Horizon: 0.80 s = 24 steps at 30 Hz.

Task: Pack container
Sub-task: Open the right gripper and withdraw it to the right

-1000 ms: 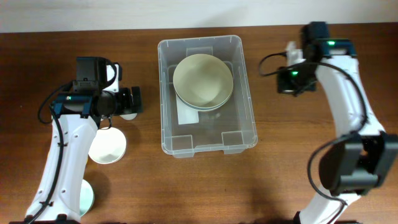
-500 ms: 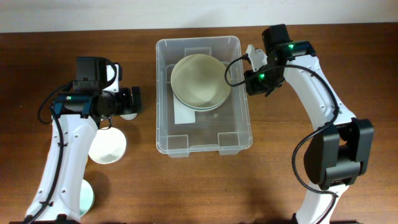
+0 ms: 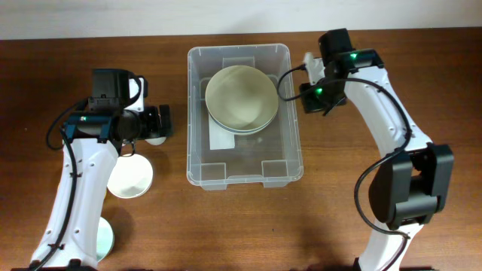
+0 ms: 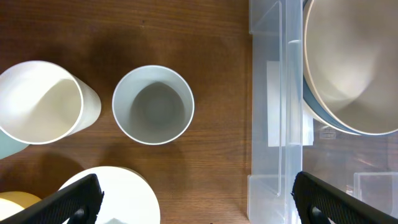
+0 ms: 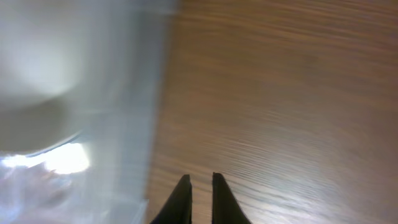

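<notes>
A: What stands on the table (image 4: 214,56)?
B: A grey cup (image 4: 153,104), upright, between a white cup (image 4: 40,102) and the container (image 4: 273,163), which holds stacked bowls (image 4: 354,62); a white bowl (image 4: 118,200) lies near.

right wrist view: blurred all over; container (image 5: 74,93) is just a pale smear at 9 o'clock
right gripper (image 5: 200,177): only the tips in frame, 6 o'clock
left gripper (image 4: 198,177): fingers (image 4: 74,199) cut off at 5 and 7 o'clock
bowls (image 4: 348,68): clipped at 2 o'clock; lower one mostly hidden
label (image 3: 224,139): half under bowls
yellow item (image 4: 15,208): sliver at 7 o'clock, unidentifiable
teal item (image 3: 108,241): partly under left arm
</notes>
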Each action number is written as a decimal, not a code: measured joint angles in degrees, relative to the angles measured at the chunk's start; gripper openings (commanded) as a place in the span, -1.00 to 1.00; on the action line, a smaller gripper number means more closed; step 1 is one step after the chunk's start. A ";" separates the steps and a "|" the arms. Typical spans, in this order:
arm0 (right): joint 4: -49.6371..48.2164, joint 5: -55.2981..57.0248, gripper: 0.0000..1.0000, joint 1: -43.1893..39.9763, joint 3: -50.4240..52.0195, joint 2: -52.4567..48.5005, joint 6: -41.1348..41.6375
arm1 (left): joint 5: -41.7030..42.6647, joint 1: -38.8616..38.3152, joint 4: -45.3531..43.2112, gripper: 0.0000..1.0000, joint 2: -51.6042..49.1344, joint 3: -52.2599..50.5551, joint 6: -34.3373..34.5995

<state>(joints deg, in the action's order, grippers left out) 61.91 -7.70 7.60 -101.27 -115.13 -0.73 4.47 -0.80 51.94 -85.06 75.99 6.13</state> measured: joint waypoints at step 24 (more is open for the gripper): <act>14.40 10.73 -0.12 -16.63 -0.17 34.16 11.28 | 0.02 -0.09 -9.77 0.97 -6.95 0.74 0.20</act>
<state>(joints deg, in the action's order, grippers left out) 76.31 3.03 -9.04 -101.45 -80.97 10.55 4.49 -0.89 42.17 -92.01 76.73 6.33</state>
